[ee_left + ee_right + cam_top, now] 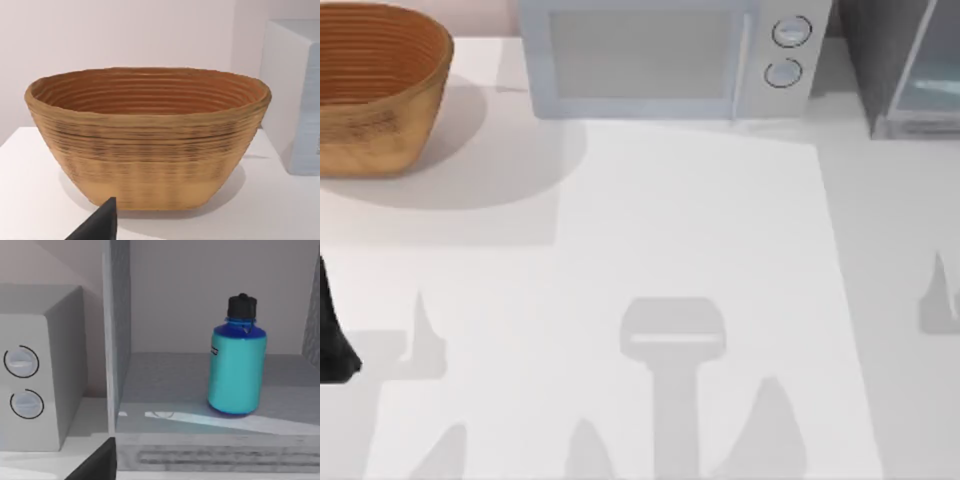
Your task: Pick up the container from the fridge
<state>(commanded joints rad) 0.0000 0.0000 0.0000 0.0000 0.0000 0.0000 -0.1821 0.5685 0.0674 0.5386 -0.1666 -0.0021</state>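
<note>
— Container, where was it?
— Upright on the fridge floor, you'd have seen, beside the microwave.
— And the claws?
— Left gripper faced the basket; you couldn't tell how open either was.
</note>
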